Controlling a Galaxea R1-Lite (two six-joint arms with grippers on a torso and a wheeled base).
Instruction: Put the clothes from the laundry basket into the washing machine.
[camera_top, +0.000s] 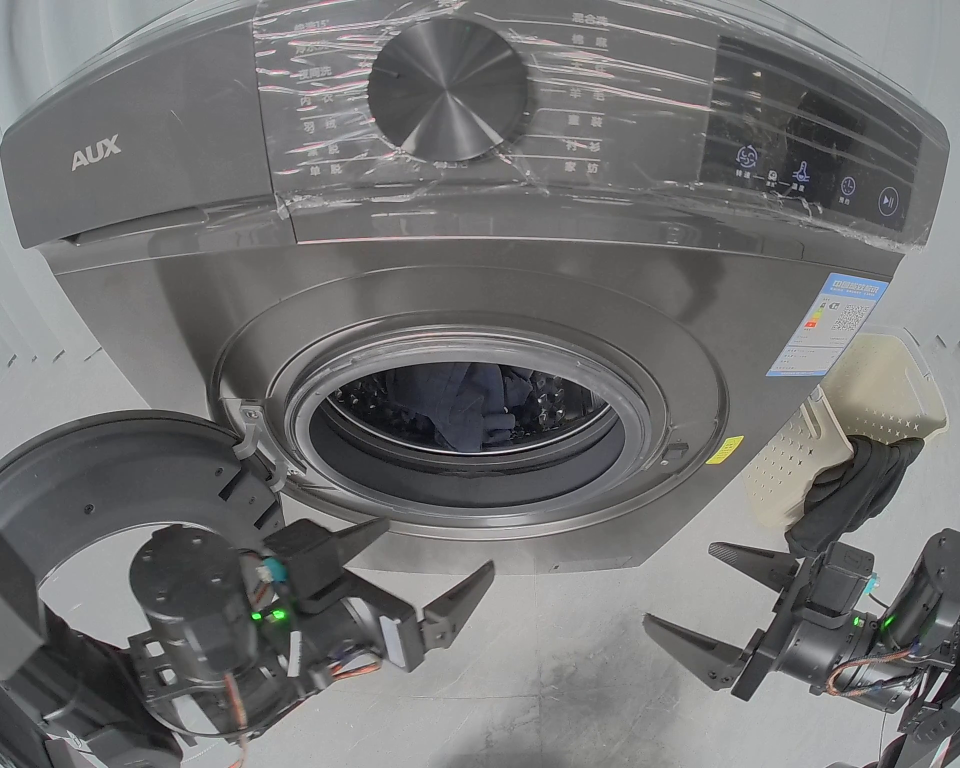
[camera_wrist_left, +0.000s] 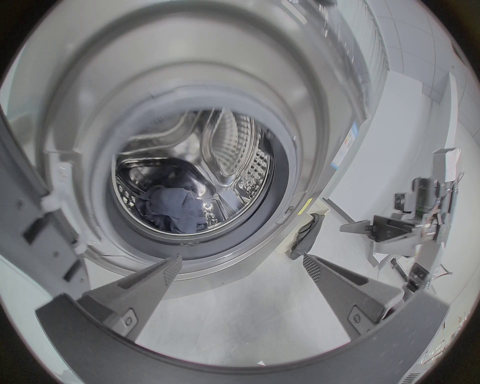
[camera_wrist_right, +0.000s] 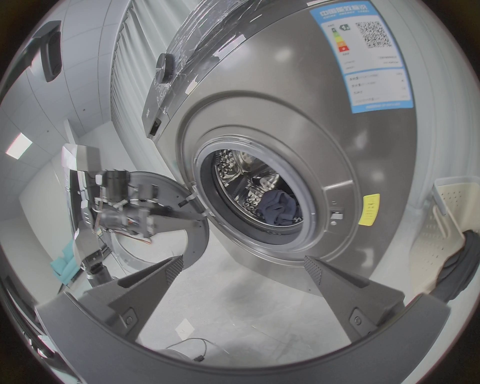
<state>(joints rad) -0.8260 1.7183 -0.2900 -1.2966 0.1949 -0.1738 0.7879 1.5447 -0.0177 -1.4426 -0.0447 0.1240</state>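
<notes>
- Washer (camera_top: 600, 290) seen front-on; door (camera_top: 100, 470) swung wide open to the robot's left.
- Drum (camera_top: 560, 405): dark blue clothes (camera_top: 460, 400) lie in a heap on its bottom, toward the front.
- Basket (camera_top: 890, 385), cream & perforated, stands just beside the washer's right side, behind its front corner.
- 1 dark garment (camera_top: 855, 490) hangs over the basket's near rim and drapes down the outer wall. Basket's inside is hidden, so can't tell what else it holds.
- L gripper (camera_top: 435, 550): low in front of the washer, below the opening, near the door's inner face. Fingers spread wide, nothing between them, tips toward the drum.
- R gripper (camera_top: 682, 585): low at the right, over the floor (camera_top: 560, 660), fingers spread wide & empty. The garment's lower end hangs just beside its wrist; fingertips are clear of the cloth.
- The 2 grippers are well apart, w/ bare floor between.
- Panel up top: round dial (camera_top: 447, 88) under plastic film. Blue label (camera_top: 828, 322) & yellow sticker (camera_top: 725, 449) on the washer's front, right of the opening.
</notes>
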